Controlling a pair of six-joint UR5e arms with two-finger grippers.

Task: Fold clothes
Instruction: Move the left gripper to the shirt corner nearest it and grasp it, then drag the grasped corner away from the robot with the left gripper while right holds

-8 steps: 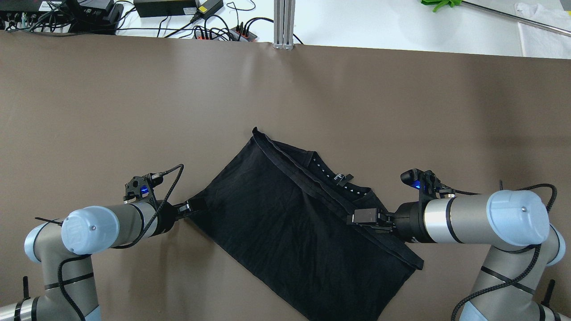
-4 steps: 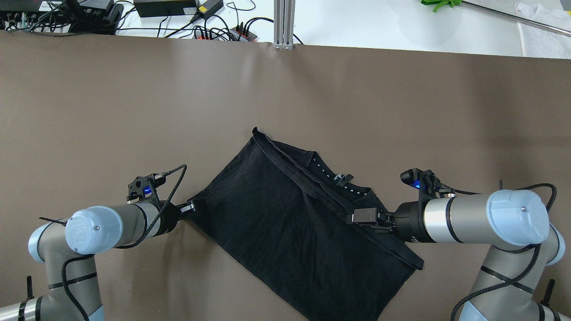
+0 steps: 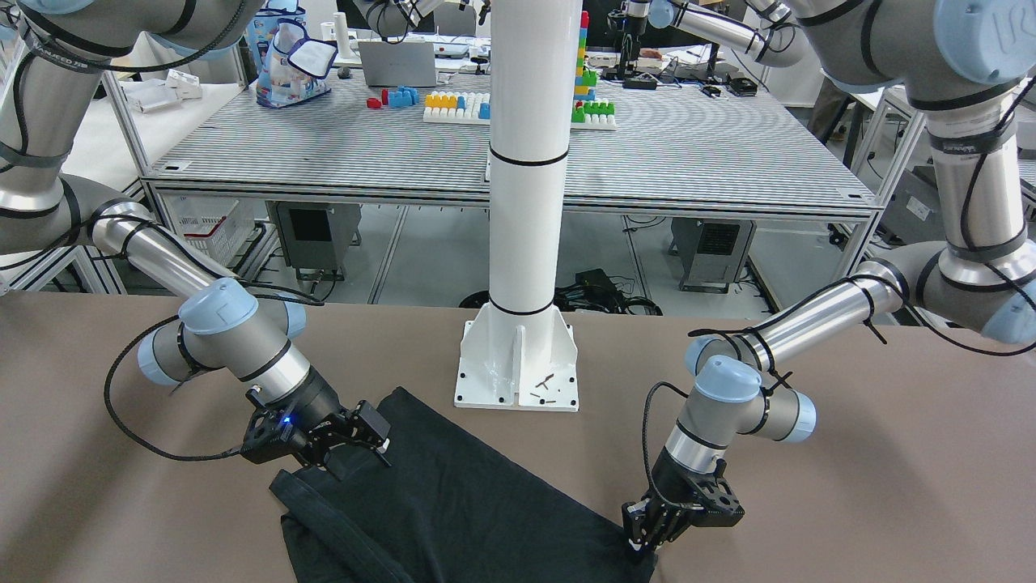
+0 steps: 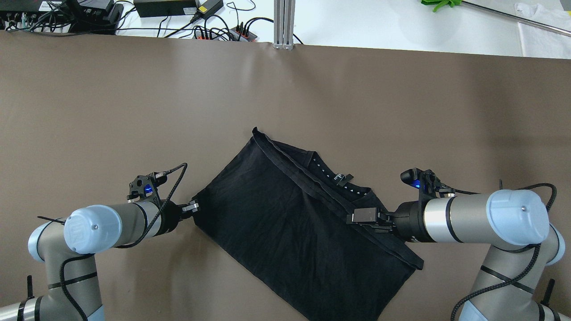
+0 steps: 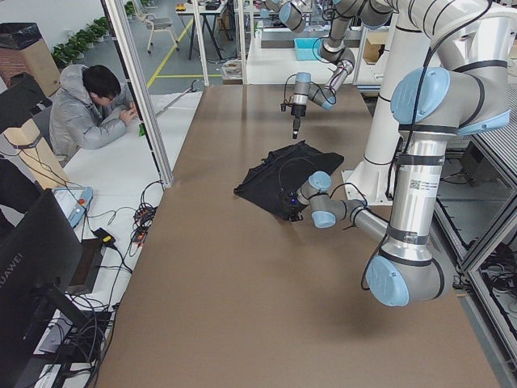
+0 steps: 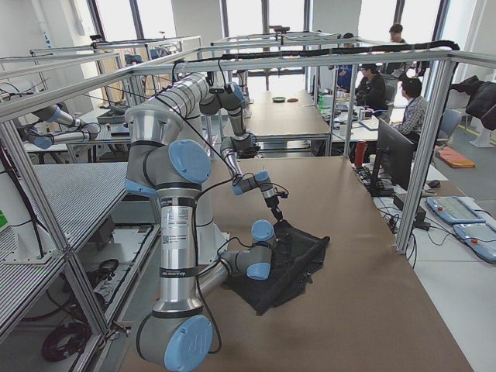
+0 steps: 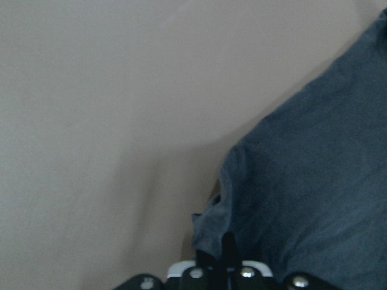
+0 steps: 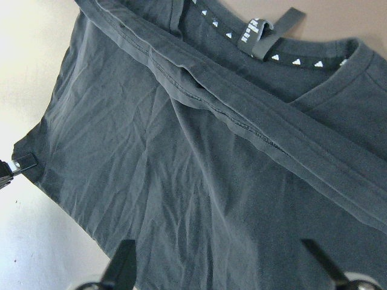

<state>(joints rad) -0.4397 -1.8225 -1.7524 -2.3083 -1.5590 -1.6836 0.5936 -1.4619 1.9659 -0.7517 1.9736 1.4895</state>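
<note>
The clothes (image 4: pixel 290 223) are one black garment lying slanted on the brown table, partly folded, with the collar and label (image 8: pixel 260 33) showing at its far edge. My left gripper (image 4: pixel 192 207) is at the garment's left corner. In the left wrist view its fingers (image 7: pixel 225 254) are shut, with the bunched corner of cloth (image 7: pixel 211 223) pinched between them. My right gripper (image 4: pixel 355 219) hovers over the garment's right part near the folded hem (image 8: pixel 242 115). It stands open, its two fingers (image 8: pixel 124 263) spread wide with nothing between them.
The white pole's base plate (image 3: pixel 518 368) stands on the table just behind the garment. An aluminium post (image 4: pixel 284 24) and cables with power strips (image 4: pixel 214 31) sit at the far edge. A person (image 5: pixel 89 113) sits at a desk beside the table.
My left gripper has moved slightly to the right at the garment's corner. The right arm and the rest of the garment have not moved.
</note>
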